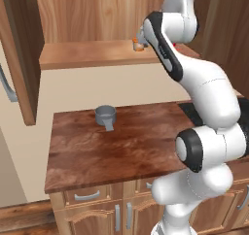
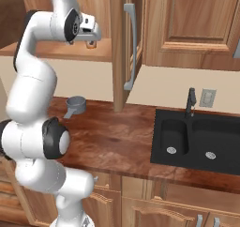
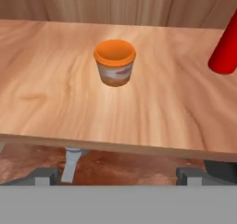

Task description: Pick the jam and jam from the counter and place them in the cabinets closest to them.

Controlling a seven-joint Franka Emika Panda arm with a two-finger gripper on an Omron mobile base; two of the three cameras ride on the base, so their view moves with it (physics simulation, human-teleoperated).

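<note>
Jam jar upright on cabinet shelf, left of red bottle. Pincer wide open, empty, just off shelf edge. Jar prob. light, rigid, smooth; grip sides below lid.

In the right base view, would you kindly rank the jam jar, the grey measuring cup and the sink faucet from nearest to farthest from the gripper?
1. Jam jar: on the open cabinet shelf, right by the open gripper.
2. Grey measuring cup: on the counter, below the shelf.
3. Sink faucet: far to the right, behind the black sink.
</note>
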